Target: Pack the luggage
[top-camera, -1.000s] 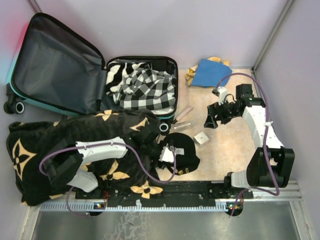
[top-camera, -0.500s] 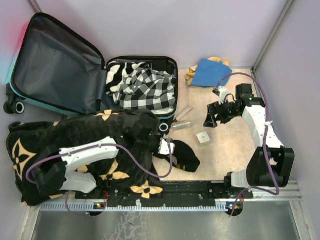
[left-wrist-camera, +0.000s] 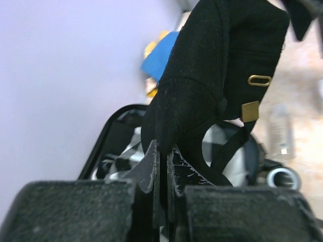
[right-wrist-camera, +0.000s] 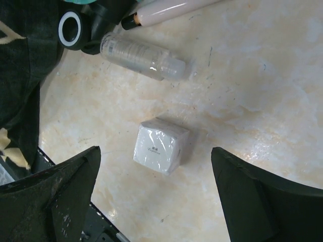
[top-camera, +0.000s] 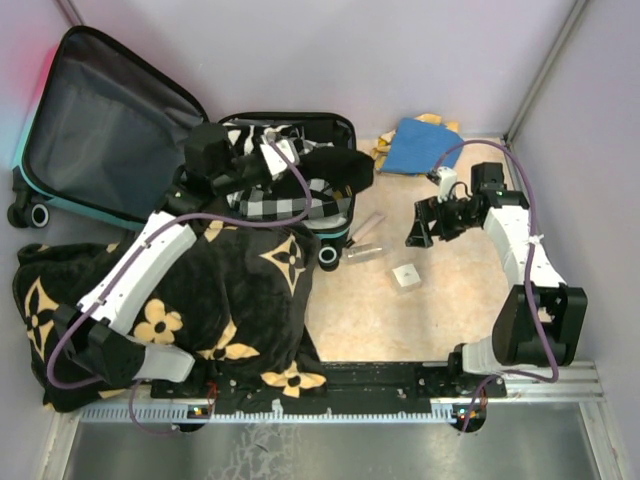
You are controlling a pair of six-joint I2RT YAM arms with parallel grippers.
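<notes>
The luggage lies open at the back left, its lid flat and its base holding black-and-white checkered cloth. My left gripper hangs over that base, shut on a black cap. In the left wrist view the cap with its gold buckle dangles from the pinched fingers above the luggage. My right gripper stands open over the table; in its wrist view it hovers above a small white wrapped box, apart from it.
A big black blanket with tan flowers covers the near left. A clear bottle and a pale tube lie beside the luggage wheel. The white box sits mid-table. Blue cloth and a yellow item are at the back.
My left gripper shut on the black cap near the front edge, then lifted it up and back over the luggage base. The right gripper barely moved.
</notes>
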